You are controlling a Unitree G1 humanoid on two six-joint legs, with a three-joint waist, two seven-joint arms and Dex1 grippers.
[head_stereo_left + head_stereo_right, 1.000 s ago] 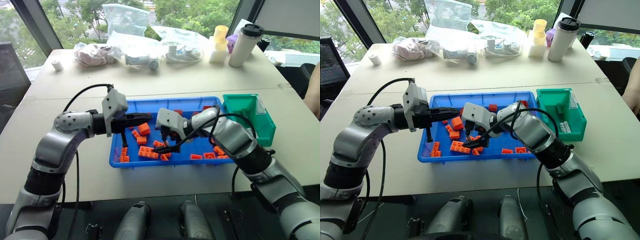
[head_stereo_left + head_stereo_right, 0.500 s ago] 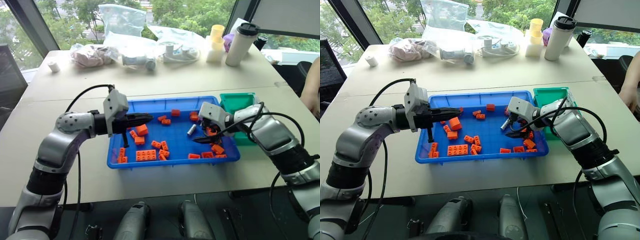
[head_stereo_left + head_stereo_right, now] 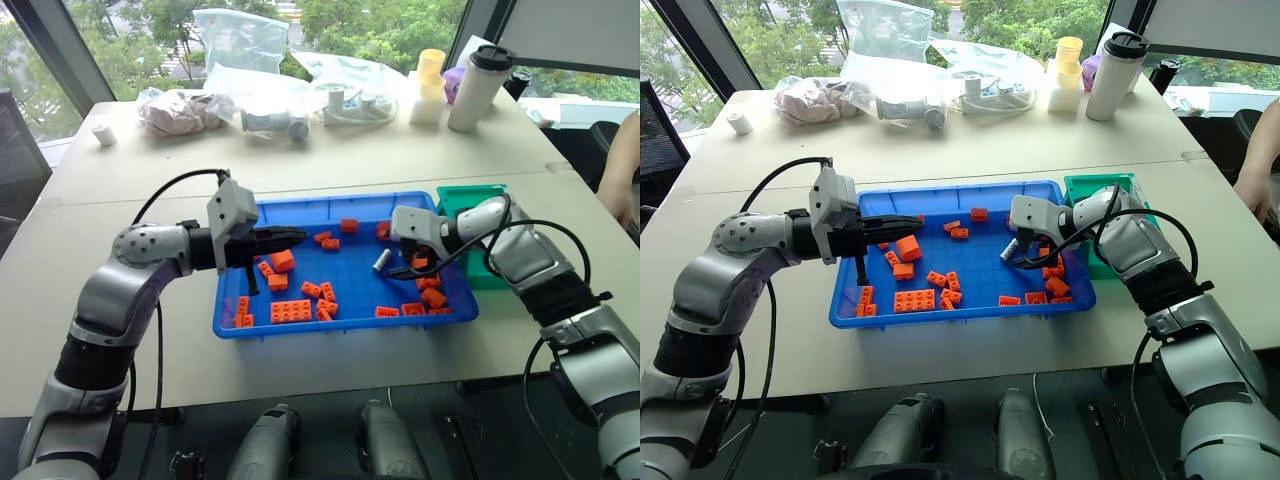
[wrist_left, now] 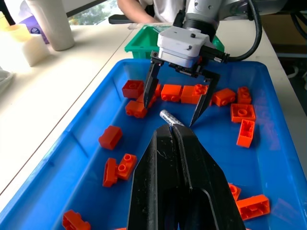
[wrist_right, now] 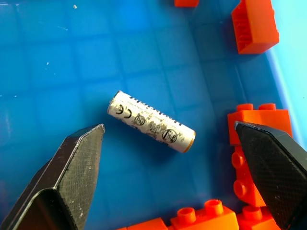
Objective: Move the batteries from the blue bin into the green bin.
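Observation:
One battery (image 5: 151, 122), a slim silvery cylinder with print on it, lies on the floor of the blue bin (image 3: 340, 325) near its right end, among several orange bricks (image 3: 290, 311). My right gripper (image 3: 408, 268) hangs open just above it. The battery sits in the gap between the two fingers (image 5: 72, 163) and touches neither. The green bin (image 3: 470, 196) stands against the blue bin's right end, partly hidden behind my right arm. My left gripper (image 3: 300, 236) is shut and holds nothing. It points level over the left part of the blue bin.
Plastic bags (image 3: 250, 60), a white tumbler (image 3: 478, 90) and yellow cups (image 3: 428, 85) stand along the table's far side. A small white cylinder (image 3: 103, 134) sits at the far left. A person's arm (image 3: 625, 170) shows at the right edge.
My right gripper has swung from the middle of the blue bin to its right end and now hangs over the battery, still open. The left arm has kept still.

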